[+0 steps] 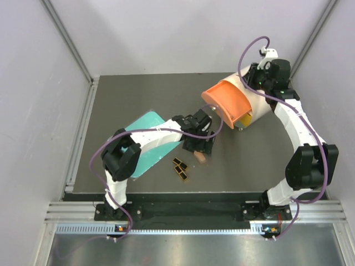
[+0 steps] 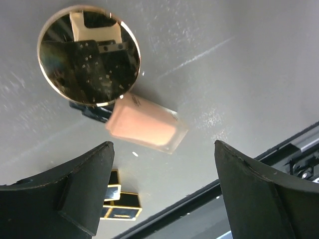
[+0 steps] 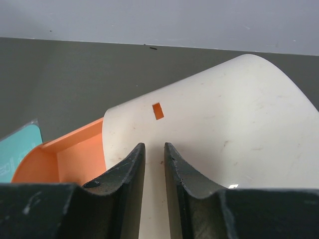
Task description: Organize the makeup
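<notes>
The left tool (image 2: pixel 162 147) hangs with its fingers wide apart and nothing between them, over the peach-pink tube (image 2: pixel 144 124). The tube lies flat near the middle of the counter (image 2: pixel 239 74), just beside the round gold-rimmed compact (image 2: pixel 88 55), with the black palettes (image 2: pixel 118 206) nearer the near edge. The right tool (image 3: pixel 154 147) has its fingers nearly together at the white drum (image 3: pixel 224 134) toward the far right corner, where the orange drawer (image 3: pixel 70 154) projects from the drum.

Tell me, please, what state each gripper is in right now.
Left gripper: open, fingers wide over the peach tube, holding nothing.
Right gripper: fingers nearly together at the white drum; whether they grip it cannot be told.
</notes>
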Controlling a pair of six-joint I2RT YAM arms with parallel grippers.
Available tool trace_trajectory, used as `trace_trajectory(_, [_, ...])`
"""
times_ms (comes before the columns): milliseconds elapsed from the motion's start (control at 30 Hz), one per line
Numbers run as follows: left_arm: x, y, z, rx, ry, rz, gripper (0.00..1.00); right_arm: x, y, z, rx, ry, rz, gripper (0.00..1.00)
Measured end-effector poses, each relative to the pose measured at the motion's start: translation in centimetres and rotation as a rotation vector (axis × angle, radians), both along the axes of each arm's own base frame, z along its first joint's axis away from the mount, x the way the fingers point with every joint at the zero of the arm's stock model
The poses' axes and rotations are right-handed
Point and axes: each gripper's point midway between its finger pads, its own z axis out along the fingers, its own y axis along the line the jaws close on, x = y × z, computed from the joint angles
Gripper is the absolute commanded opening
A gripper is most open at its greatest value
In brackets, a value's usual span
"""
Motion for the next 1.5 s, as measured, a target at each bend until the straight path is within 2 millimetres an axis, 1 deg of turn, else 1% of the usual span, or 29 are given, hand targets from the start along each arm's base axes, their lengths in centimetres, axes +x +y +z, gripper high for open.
trace_trajectory(100, [-0.8,0.1,-0.6,0.02,0.019,0.034,0.87,-0.1,0.1,0.0,0.003,-0.002,0.007,0.24])
trace_trajectory(267, [-2.4,1.1,-2.4,0.074,0.076,0.127,0.87,-0.2,0.4,0.0,0.011,-0.009,0.019,0.24])
trace_trajectory(333, [-2.6,1.4,-2.7,0.088,0.091,0.168,0.87,-0.4,0.5,-0.1,0.014,-0.011,0.026,0.24])
trace_trajectory(433, [-2.5,1.7,-2.9,0.097,0.098,0.238,0.87,-0.6,0.6,-0.1,0.018,-0.013,0.035,0.24])
trace_trajectory(567, [-2.3,1.8,-2.7,0.087,0.103,0.324,0.87,-0.9,0.8,0.0,0.028,-0.015,0.043,0.24])
trace_trajectory(800, [-1.9,0.9,-2.1,0.034,0.126,0.432,0.86,-1.5,1.1,0.0,0.041,-0.012,0.054,0.24])
trace_trajectory(1033, [-1.2,0.1,-1.8,0.032,0.152,0.528,0.82,-2.1,1.1,0.0,0.045,-0.011,0.059,0.24])
trace_trajectory(1200, [-0.9,0.1,-2.5,0.08,0.171,0.578,0.77,-2.3,1.2,-0.1,0.05,-0.01,0.061,0.24])
trace_trajectory(1300, [-0.9,0.2,-3.4,0.12,0.186,0.598,0.72,-2.6,1.2,0.0,0.052,-0.01,0.063,0.24])
trace_trajectory(1333, [-1.0,0.3,-3.7,0.131,0.19,0.601,0.67,-2.6,1.2,0.0,0.053,-0.011,0.064,0.24])
trace_trajectory(1367, [-1.2,0.5,-4.0,0.146,0.197,0.605,0.56,-2.6,1.3,0.0,0.053,-0.01,0.065,0.24])
trace_trajectory(1433, [-1.4,0.7,-4.6,0.165,0.212,0.618,0.47,-2.6,1.3,0.0,0.053,-0.01,0.066,0.24])
trace_trajectory(1467, [-1.5,0.7,-4.8,0.173,0.214,0.62,0.39,-2.6,1.3,0.0,0.053,-0.01,0.066,0.24])
trace_trajectory(1500, [-1.6,0.9,-5.1,0.185,0.218,0.623,0.36,-2.6,1.3,0.0,0.054,-0.01,0.067,0.24])
